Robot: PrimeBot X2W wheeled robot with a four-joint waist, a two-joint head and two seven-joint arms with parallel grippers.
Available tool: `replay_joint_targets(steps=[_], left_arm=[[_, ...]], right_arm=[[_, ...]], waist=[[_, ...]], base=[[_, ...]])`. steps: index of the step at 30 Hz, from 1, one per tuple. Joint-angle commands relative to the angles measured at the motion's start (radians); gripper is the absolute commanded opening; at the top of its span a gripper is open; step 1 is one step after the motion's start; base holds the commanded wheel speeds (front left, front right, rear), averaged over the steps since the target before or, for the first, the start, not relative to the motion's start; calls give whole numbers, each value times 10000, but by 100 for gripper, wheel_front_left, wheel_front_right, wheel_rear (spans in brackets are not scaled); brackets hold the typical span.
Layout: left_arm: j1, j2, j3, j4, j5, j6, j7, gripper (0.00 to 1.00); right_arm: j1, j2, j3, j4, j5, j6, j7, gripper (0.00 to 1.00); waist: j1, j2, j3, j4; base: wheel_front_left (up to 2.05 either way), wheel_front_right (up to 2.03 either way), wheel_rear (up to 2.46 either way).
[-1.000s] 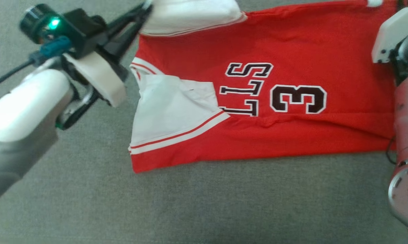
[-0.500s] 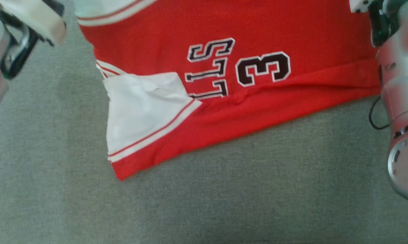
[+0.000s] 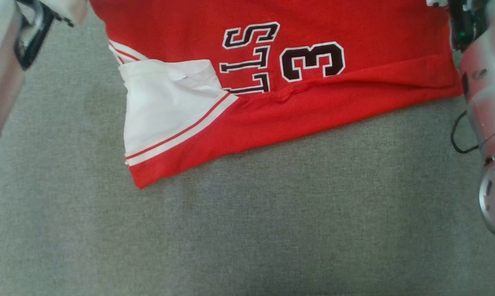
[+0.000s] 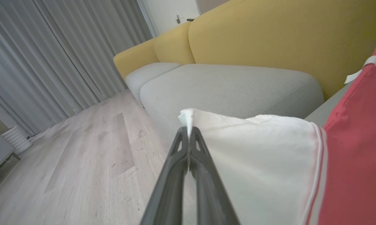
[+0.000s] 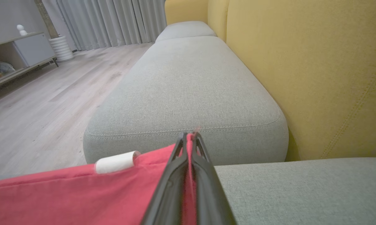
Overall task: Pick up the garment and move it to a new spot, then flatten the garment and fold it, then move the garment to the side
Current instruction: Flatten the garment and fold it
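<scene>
The left pincer (image 4: 188,131) pinched the red garment (image 3: 313,102) by a white sleeve (image 4: 253,156), the right pincer (image 5: 189,137) by a red edge, over the grey sofa seat (image 3: 272,230).

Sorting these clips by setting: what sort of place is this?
Probably a home living room: a yellow-backed sofa with grey seat cushions, grey floor-length curtains, and a wooden floor.

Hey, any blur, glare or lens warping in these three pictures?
Head view: soft and grainy, jersey lettering readable, right arm smeared, pale glare on its metal. Left wrist view: wide-angle bends the curtains; left fingers blurred near the lens. Right wrist view: even light, seat cushion sharp, right fingers soft up close.
</scene>
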Motion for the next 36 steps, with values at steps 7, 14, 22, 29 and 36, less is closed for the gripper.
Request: replay_joint_targets(steps=[7, 14, 22, 29, 36], left_arm=[[762, 487, 515, -734, 370, -171, -88, 0], [2245, 815, 54, -1767, 80, -338, 92, 0], [3722, 1528, -583, -3618, -411, -269, 1011, 0], [4532, 1867, -951, -4765, -515, 85, 1490, 0], [5097, 2137, -1229, -5440, -583, 354, 1789, 0]], right_arm=[[436, -335, 630, -48, 1066, -17, 134, 0], [1518, -817, 1680, 19, 2197, -17, 778, 0], [2822, -1586, 3279, -540, 3645, -17, 2268, 0], [3783, -2415, 4557, -1595, 4759, -17, 3429, 0], [4663, -3209, 5813, -2915, 5865, -17, 4786, 0]], waist=[[0, -1, -536, 311], [0, -1, -1234, 588], [0, -1, -1914, 714], [0, -1, -2128, 749], [0, -1, -2196, 732]], base=[[0, 0, 0], [0, 0, 0], [0, 0, 0], [0, 0, 0], [0, 0, 0]])
